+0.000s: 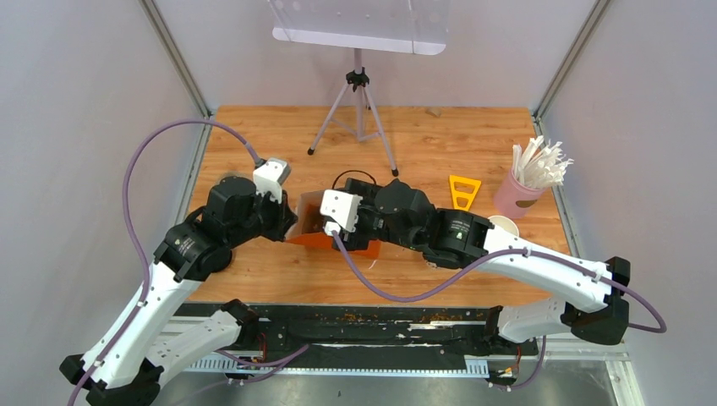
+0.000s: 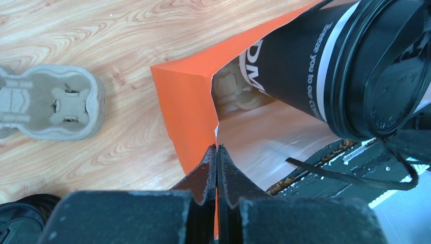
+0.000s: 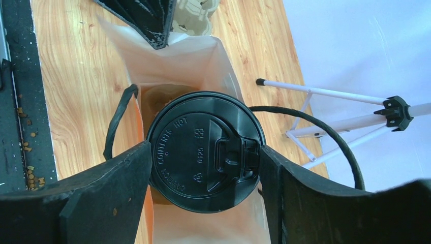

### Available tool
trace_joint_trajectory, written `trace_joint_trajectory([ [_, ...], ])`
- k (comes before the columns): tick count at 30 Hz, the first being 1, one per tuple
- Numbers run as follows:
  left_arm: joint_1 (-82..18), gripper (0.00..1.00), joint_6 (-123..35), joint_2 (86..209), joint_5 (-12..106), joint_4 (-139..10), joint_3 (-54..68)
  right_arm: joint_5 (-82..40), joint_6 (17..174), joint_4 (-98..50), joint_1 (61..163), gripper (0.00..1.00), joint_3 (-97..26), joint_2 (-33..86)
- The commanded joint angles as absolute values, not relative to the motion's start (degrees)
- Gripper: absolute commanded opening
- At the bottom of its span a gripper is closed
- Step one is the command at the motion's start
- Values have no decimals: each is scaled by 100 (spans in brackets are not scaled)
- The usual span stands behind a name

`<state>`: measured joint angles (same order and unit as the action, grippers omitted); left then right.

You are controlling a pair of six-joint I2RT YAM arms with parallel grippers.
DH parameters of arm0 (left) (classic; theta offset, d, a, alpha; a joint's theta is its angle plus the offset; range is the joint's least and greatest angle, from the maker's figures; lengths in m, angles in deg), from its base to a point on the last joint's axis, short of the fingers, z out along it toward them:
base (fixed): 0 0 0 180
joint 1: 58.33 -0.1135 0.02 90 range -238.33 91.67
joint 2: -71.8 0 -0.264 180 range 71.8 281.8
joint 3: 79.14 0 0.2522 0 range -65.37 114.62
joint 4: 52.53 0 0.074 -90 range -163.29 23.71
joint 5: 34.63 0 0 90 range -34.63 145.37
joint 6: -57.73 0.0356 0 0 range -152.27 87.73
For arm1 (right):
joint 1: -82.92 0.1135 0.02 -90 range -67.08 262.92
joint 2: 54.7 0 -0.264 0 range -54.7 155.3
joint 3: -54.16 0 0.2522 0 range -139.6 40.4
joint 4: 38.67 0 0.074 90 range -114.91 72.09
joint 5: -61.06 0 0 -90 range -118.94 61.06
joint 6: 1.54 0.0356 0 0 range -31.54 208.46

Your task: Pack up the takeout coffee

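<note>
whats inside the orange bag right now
A black-lidded cup, held by the right gripper, sits in the mouth of the orange bag. Past it a bit of brown pulp tray shows at the bottom. The cup hides the rest of the inside.

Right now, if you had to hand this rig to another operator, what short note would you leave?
Left gripper: shut on the orange bag's rim, holding its mouth open.
Right gripper: shut on the black-lidded cup, at the bag's mouth; a pulp tray sits inside the bag.
Done: cup picked up and brought to the bag.
Left to do: lower the cup into the tray, release.
</note>
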<state>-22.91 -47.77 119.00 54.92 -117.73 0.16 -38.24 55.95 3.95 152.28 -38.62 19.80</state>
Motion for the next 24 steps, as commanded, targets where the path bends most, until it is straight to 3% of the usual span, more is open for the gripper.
trace_joint_trajectory([
  [1, -2307, 0, -4482, 11629, 5305, -11138, -235, -3750, 5516, 321, 15113, 73, -3901, 1778],
  [13, -2308, 2, -4365, 11464, 5195, -10782, -494, -3234, 5162, 133, 15020, 73, -3456, 1723],
  [16, -2303, 16, -4661, 11537, 5480, -11024, -329, -3044, 5054, 137, 15022, 73, -3342, 1739],
  [18, -2308, 36, -4870, 11617, 5519, -11306, -125, -2985, 5037, 137, 15030, 73, -3305, 1754],
  [24, -2308, 48, -5641, 11683, 5734, -12450, 475, -2987, 4977, -29, 15157, 73, -3074, 1747],
])
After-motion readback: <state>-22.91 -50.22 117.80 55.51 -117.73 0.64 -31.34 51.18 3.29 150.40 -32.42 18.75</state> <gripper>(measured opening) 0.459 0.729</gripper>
